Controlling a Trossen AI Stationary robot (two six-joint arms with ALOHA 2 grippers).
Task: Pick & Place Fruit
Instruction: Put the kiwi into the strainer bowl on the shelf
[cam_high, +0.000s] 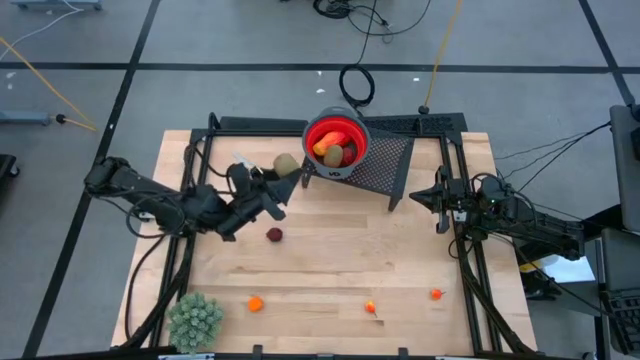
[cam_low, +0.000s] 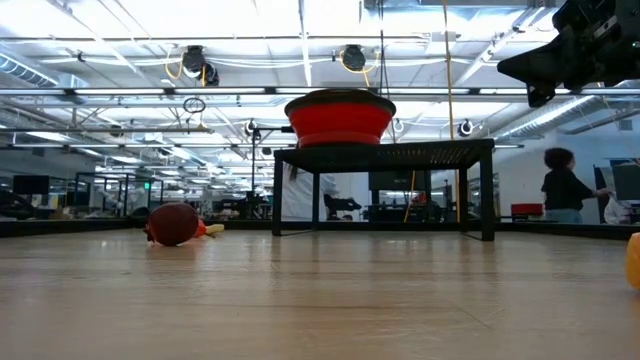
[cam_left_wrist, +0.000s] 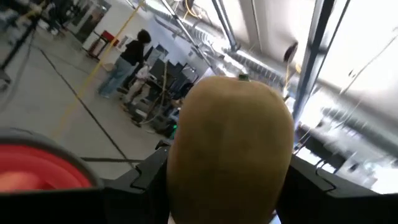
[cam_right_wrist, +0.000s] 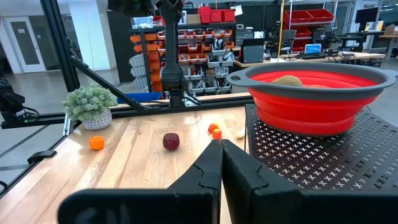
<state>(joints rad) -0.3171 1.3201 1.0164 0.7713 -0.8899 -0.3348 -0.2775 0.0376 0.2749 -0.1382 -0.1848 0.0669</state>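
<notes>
A brown kiwi-like fruit (cam_high: 288, 164) hangs just left of the red bowl (cam_high: 338, 132), held in my left gripper (cam_high: 281, 170); it fills the left wrist view (cam_left_wrist: 230, 137), with the bowl's rim (cam_left_wrist: 37, 168) low beside it. The bowl stands on a black mesh stand (cam_high: 385, 165) and holds a red-orange fruit (cam_high: 327, 150) and a brown one (cam_right_wrist: 286, 79). A dark red round fruit (cam_high: 274, 235) lies on the wood below my left gripper. Tiny orange pieces (cam_high: 256, 303) (cam_high: 371, 307) (cam_high: 436, 294) lie near the front edge. My right gripper (cam_right_wrist: 221, 152) waits shut at the table's right side, holding nothing. My left gripper pinches the kiwi between its two fingers (cam_left_wrist: 146, 180), one on each of the fruit's long sides (cam_left_wrist: 180, 162). The fingers reach in about level from the table's left toward the bowl. The kiwi is lifted clear of the table, its free end pointing away from the wrist.
A pale green spiky plant ball (cam_high: 195, 318) sits at the front left corner. The black frame (cam_high: 200, 150) runs along the table's sides and back. Bare wood (cam_high: 350, 250) lies between the stand and the orange pieces. A person (cam_low: 565, 190) stands in the room beyond.
</notes>
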